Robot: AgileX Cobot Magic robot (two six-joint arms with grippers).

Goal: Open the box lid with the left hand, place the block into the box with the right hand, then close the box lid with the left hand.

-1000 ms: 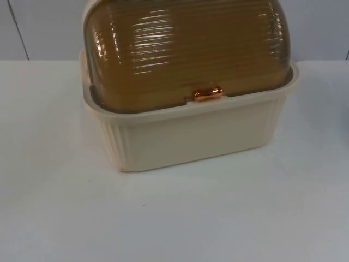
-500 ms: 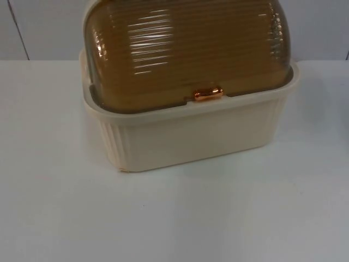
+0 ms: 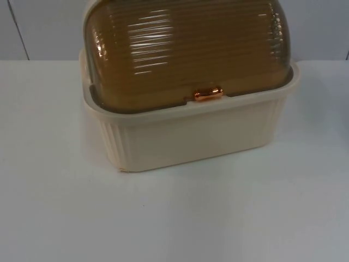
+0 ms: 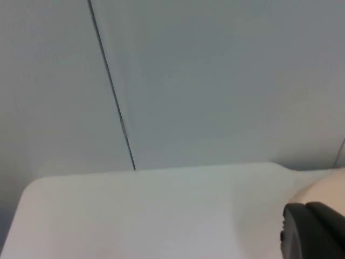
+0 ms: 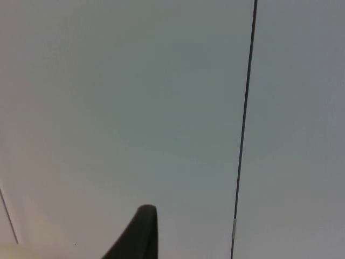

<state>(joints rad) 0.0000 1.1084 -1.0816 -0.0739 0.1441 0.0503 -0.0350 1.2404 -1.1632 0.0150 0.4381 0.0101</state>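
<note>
A cream ribbed box (image 3: 191, 139) stands at the middle back of the white table in the top view. Its domed amber see-through lid (image 3: 185, 49) is down over the box, with a copper handle (image 3: 208, 94) at its front edge. What lies inside is hidden by the ribbed lid. In the left wrist view a black part of my left gripper (image 4: 312, 229) hangs over the table's far edge, beside a cream shape (image 4: 326, 186) that may be the box. My right gripper (image 5: 137, 234) shows as a black tip against the grey wall. My right arm waits away from the box.
The white table top (image 3: 174, 218) stretches in front of the box and to both sides of it. A grey partition wall (image 3: 43, 27) with a dark vertical seam (image 4: 110, 86) closes the table at the back.
</note>
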